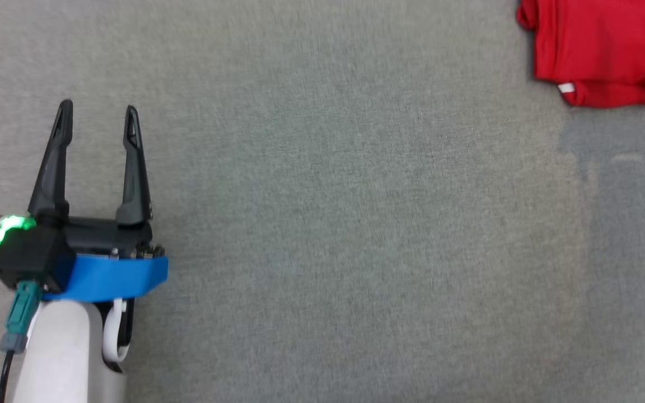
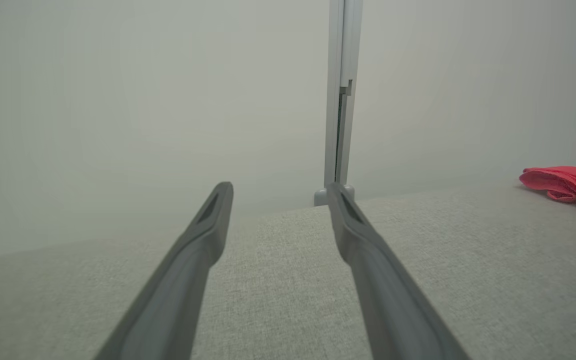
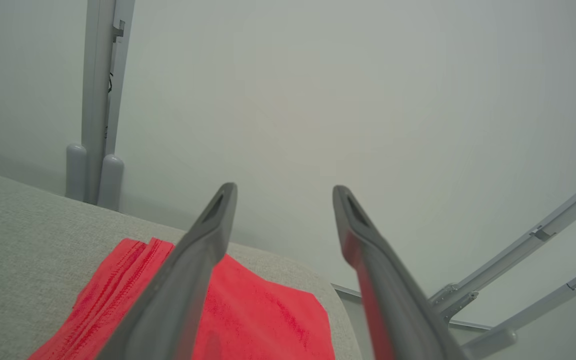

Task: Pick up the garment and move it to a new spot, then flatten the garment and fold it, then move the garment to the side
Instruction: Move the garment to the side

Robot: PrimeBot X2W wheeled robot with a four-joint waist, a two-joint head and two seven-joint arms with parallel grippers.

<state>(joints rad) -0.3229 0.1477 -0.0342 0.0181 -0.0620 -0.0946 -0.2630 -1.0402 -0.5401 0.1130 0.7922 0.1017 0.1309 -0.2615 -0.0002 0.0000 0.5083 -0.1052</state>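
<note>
the left gripper (image 1: 98, 106) has its two long dark fingers spread apart with nothing between them, poised over the bare grey woven fabric tabletop (image 1: 356, 224). a blue tape band (image 1: 110, 277) wraps its wrist, and a small green light (image 1: 12, 226) glows beside that. the folded red cloth garment (image 1: 608, 50) lies flat on the tabletop well apart from this gripper, ahead of it and far off to its right (a small white tag shows at the near edge). nothing lies on the fabric between them. beyond the fingertips, in the left wrist view, a grey upright metal post (image 2: 340, 100) stands against a pale wall. the right gripper (image 3: 284, 187) is also spread and empty, with the garment directly beneath its fingers near the tabletop's edge; slanted grey metal bars (image 3: 518, 250) run off to its right.
</note>
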